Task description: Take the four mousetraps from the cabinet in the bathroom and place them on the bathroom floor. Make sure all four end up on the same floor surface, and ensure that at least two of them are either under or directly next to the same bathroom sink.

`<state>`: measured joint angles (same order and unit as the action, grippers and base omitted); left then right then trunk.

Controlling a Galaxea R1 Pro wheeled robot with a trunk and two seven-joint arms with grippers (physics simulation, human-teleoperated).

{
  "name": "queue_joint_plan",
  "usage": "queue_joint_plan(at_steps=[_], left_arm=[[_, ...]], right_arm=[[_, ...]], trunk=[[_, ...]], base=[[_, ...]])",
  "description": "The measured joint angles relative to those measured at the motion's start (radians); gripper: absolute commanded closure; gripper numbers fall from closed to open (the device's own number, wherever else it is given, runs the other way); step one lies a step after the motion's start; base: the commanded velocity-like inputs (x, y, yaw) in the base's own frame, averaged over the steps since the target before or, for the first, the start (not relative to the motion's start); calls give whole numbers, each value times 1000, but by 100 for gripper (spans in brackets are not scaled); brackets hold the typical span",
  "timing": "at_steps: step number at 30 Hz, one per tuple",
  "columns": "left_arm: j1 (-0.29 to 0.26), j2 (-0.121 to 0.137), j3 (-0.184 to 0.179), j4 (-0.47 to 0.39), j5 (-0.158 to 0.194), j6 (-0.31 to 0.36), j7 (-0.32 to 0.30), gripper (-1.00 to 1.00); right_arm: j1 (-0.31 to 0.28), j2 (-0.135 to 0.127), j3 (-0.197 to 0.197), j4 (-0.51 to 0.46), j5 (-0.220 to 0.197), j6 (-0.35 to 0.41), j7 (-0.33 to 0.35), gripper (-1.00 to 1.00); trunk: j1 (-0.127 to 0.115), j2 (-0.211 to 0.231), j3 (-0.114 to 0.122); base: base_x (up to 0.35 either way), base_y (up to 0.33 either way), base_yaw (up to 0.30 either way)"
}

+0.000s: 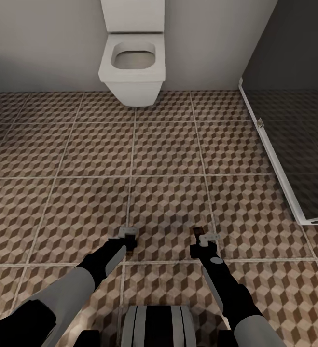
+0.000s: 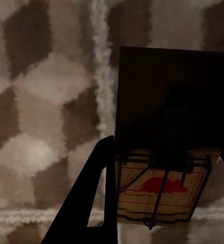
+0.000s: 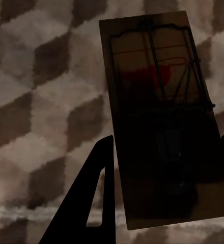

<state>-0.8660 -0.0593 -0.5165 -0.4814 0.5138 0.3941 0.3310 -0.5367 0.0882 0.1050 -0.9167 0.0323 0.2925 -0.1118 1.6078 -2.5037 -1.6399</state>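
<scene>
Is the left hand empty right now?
No, the left wrist view shows a mousetrap held between the left hand's dark fingers.

Both arms extend forward and downward, side by side and well apart, with the left hand (image 1: pixel 128 239) and the right hand (image 1: pixel 203 239) each pointed down, fingers closed on either side of a mousetrap (image 2: pixel 165 152).
</scene>
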Motion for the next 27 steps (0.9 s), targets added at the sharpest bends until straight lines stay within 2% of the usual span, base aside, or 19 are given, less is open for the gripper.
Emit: queue_joint_plan(at_steps=[7,27], left_arm=[[0,0,-1,0,0,0,0,100],[0,0,-1,1,0,0,0,100]], right_arm=[[0,0,0,0,0,0,0,100],[0,0,0,0,0,0,0,100]], trunk=[[0,0,0],[-1,0,0]], base=[[142,110,0],[266,208,0]])
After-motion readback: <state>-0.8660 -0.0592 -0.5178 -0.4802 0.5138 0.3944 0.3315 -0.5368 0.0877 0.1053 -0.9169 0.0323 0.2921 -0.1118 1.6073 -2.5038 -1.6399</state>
